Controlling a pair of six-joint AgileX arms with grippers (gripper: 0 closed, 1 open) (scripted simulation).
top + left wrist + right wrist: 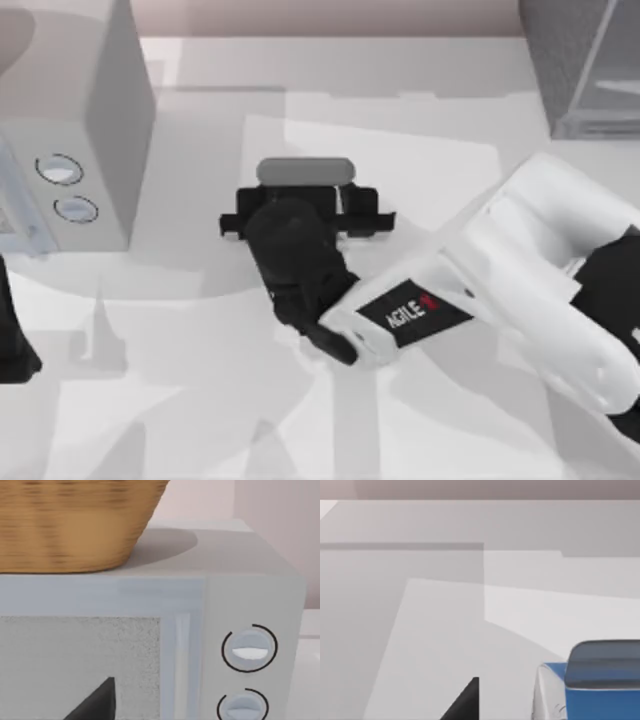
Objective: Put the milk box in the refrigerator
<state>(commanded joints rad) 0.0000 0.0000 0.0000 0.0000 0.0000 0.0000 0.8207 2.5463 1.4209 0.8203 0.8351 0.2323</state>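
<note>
The milk box [305,170] stands upright near the middle of the table, showing its grey top from above. In the right wrist view its blue body and grey top [600,690] sit off to one side, a little ahead. My right gripper [305,205] hovers just on the near side of the box, and nothing is between its fingers. One dark fingertip [467,702] shows near the centre line, but the gripper is open. The refrigerator [575,60] is the dark grey cabinet at the far right corner. My left arm [15,340] is parked at the left edge.
A pale grey box with two round dials [90,120] stands at the far left. The left wrist view faces its front [250,650], with a wicker basket [75,525] on top. Bare table [200,420] lies in front.
</note>
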